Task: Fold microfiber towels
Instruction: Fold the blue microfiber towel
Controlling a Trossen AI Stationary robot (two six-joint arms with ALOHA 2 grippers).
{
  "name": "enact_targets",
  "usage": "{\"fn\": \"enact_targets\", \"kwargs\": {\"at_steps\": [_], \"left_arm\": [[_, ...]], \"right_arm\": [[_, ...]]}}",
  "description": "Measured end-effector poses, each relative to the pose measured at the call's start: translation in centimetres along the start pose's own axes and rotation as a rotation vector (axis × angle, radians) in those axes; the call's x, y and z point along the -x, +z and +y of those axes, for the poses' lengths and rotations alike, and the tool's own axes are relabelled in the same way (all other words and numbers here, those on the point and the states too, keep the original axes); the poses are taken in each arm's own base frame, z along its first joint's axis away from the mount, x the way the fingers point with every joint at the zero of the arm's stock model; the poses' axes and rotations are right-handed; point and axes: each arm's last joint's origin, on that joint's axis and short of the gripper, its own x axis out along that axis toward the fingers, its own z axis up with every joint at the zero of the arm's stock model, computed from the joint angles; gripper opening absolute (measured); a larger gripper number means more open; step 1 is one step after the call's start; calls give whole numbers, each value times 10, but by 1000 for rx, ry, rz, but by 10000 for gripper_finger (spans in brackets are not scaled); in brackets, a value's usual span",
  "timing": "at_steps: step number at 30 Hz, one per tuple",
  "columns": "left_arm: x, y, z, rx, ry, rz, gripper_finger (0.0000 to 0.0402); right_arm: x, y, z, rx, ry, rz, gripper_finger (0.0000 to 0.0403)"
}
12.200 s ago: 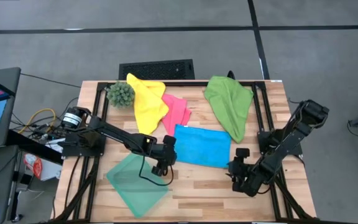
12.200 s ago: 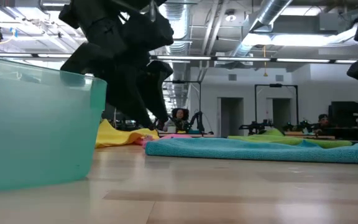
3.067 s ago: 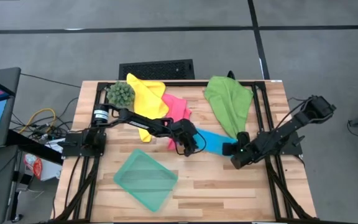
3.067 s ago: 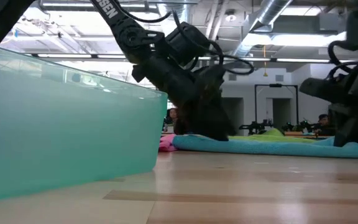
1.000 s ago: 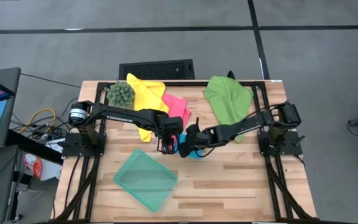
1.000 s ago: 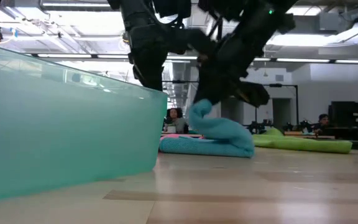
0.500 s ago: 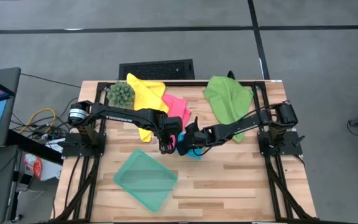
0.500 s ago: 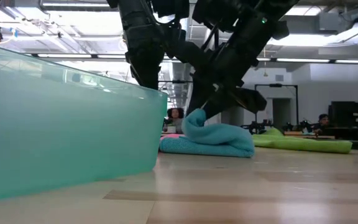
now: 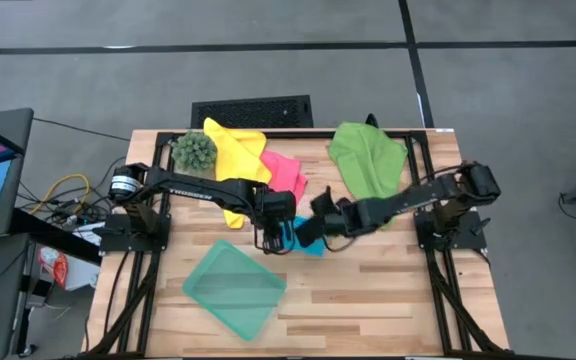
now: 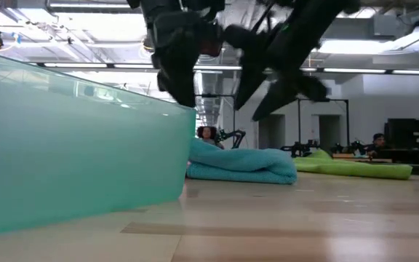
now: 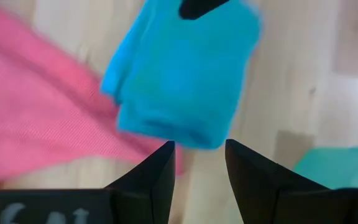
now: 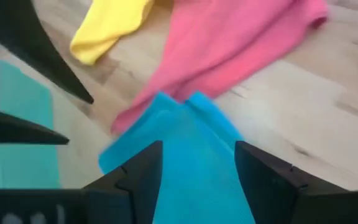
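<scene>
Lying folded at the table's centre, the blue towel (image 9: 303, 236) forms a compact, several-layer packet with rounded fold edges, one edge touching the pink towel (image 9: 284, 176) at its 11 o'clock. In my judgement it will handle as a light, limp cloth: no stiffness, a nappy surface that clings to itself, liable to spring open if dragged. Best purchase would be a pinch at a corner or along a doubled edge, through all layers.

The right gripper (image 12: 194, 163) hovers just above the packet, fingers spread wide and holding nothing. The left gripper (image 11: 197, 163) stands at the packet's 9 o'clock edge, fingers parted around a narrow gap, nothing between them.

The yellow towel (image 9: 233, 160), at 11 o'clock, and the green towel (image 9: 368, 165), at 1 o'clock, lie crumpled and unfolded; the pink one is likewise rumpled. All show matte, fine-pile fabric.

A translucent teal tray (image 9: 234, 291), rigid and smooth-walled, sits at 7 o'clock. The table (image 9: 368, 300) is pale wood planking.
</scene>
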Motion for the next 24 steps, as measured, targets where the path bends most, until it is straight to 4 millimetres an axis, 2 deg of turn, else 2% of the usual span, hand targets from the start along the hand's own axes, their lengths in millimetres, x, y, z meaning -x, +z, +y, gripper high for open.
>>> {"fn": "enact_targets", "kwargs": {"at_steps": [3, 9, 11, 19, 24], "left_arm": [[0, 4, -11, -27, -27, -66, 132], [2, 21, -29, -78, -62, -283, 132], [-6, 23, -28, -98, -42, -302, 132], [-63, 5, -20, -127, -5, -203, 132], [-75, -4, -10, -109, 108, -182, 132]], "right_arm": [[12, -21, 2, 23, -7, -28, 221], [8, -62, -10, -69, -45, -60, 215], [5, -72, -15, -87, -39, -66, 213], [-6, -84, -28, -104, -12, -77, 203], [-19, -85, -35, -90, -62, -71, 196]]}}
